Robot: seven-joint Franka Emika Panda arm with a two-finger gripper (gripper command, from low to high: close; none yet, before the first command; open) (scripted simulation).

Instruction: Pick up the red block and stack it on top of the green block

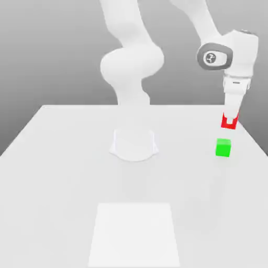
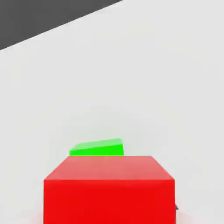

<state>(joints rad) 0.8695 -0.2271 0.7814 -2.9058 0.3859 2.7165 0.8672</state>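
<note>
Though aloft, hand [image 1: 230, 121] downward

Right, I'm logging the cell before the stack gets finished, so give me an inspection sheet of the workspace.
Surface: pale table, with a white square patch towards the exterior view's bottom edge.
Red block: gripped by the tool, above the table and not yet on the green one.
Green block: on the table, below the red block in the exterior view.
Clutter: nothing seen.
Tool: shut on the red block.
Arm: white, base at the table, reaching to the exterior view's right.
Cables: nothing seen.
Surroundings: plain grey backdrop behind the table.
</note>
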